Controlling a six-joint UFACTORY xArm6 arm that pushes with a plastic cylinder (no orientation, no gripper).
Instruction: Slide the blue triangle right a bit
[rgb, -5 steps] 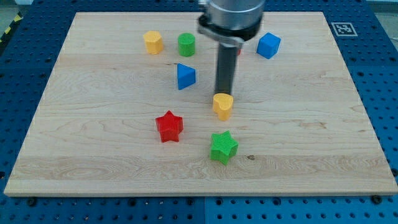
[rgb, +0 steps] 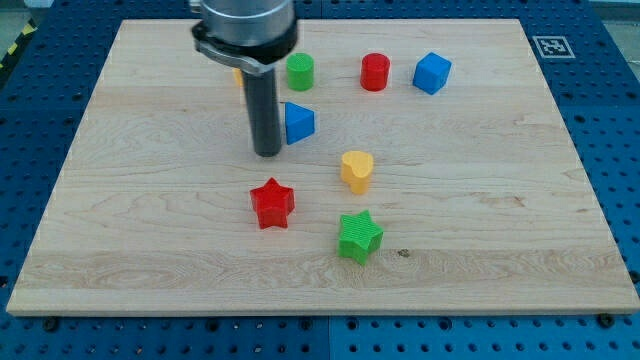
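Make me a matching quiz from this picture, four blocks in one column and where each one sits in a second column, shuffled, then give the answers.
Blocks:
1. blue triangle
2. green star
3. blue cube
4. red star

Places:
A. nearest the view's bottom
B. farthest toward the view's right
C. just to the view's right of my tip
D. below my tip, toward the view's bottom

Pairs: 1-C, 2-A, 3-B, 4-D
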